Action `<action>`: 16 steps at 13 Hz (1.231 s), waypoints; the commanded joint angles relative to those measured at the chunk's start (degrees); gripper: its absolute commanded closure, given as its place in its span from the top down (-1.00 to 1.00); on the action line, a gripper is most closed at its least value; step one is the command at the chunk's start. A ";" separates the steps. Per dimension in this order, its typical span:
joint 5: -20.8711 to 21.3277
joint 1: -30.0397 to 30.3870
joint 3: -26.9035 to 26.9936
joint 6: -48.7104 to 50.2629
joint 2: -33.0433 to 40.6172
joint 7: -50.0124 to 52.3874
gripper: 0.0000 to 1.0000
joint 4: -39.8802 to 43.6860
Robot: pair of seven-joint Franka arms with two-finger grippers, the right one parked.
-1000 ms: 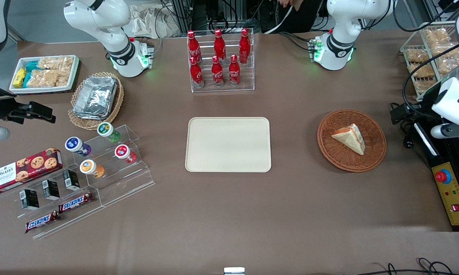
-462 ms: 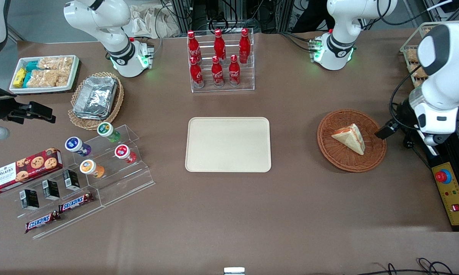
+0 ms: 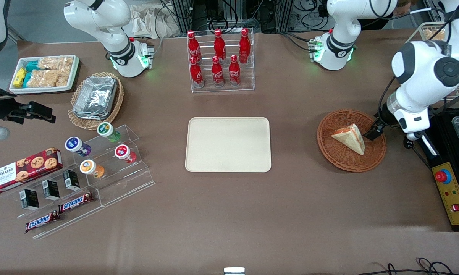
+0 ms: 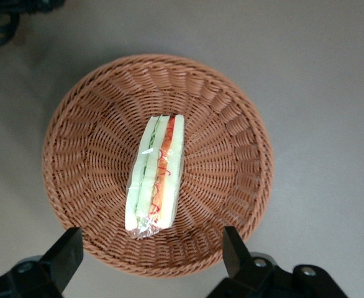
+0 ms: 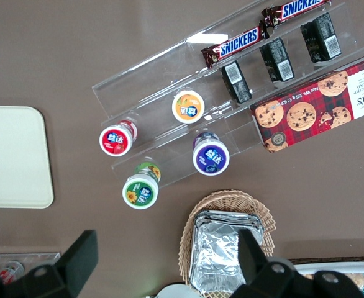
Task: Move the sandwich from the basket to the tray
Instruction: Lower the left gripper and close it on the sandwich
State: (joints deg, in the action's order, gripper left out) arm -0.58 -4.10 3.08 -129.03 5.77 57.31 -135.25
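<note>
Left wrist view looks straight down on the triangular wedge of white bread with red and orange filling, the sandwich (image 4: 155, 178), which lies wrapped in clear film in the middle of the round reddish-brown woven wicker basket (image 4: 232, 118). The claw (image 4: 152, 259) hangs above the basket's rim, its two dark fingers (image 4: 64, 256) spread wide with nothing between them; the sandwich's blunt end lies between the lines of the two fingers, not touched by either.

In the front view the claw (image 3: 370, 133) shows only as one dark finger just beside the sandwich (image 3: 349, 138), over the side of the basket (image 3: 338, 158) toward the working arm's end of the surface; the white wrist housing covers the rest of it. The wrist view cuts off the finger bases and shows nothing of the basket's surroundings but bare brown surface (image 3: 290, 206) and some dark cable in the top left corner.

The flat rectangular cream-beige plastic tray (image 3: 228, 144) lies well apart from the basket, toward the parked arm's end, with open brown surface between them. A clear acrylic rack of red cola bottles (image 3: 220, 61) stands farther from the front camera than the tray.
</note>
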 commanded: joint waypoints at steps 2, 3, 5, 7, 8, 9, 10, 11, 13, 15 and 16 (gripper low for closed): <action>-0.56 0.05 -0.27 -10.25 -1.10 3.50 1.00 -6.59; -0.56 -0.21 -0.36 -12.36 -1.89 4.38 1.00 -7.30; -0.65 -0.39 -0.45 -14.66 -3.39 5.36 1.00 -8.09; -0.74 -0.39 -0.36 -17.20 -3.74 5.36 1.00 -10.63; -0.91 -0.39 -0.45 -18.96 -3.83 5.45 1.00 -11.77; -1.00 -0.39 -0.45 -20.63 -4.79 5.45 1.00 -12.48; -1.09 -0.65 -0.45 -22.56 -5.76 5.45 1.00 -13.01; -1.27 -0.74 -0.53 -24.41 -6.64 5.45 1.00 -13.71; -1.27 -1.09 -0.54 -28.97 -8.74 5.89 1.00 -14.94; -1.35 -1.88 -0.54 -30.83 -10.59 8.60 0.38 -14.51; -1.35 -1.97 -0.54 -31.01 -10.69 9.13 -0.88 -14.34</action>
State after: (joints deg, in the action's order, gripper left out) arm -2.13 -5.26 2.79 -154.84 -4.03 61.58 -148.70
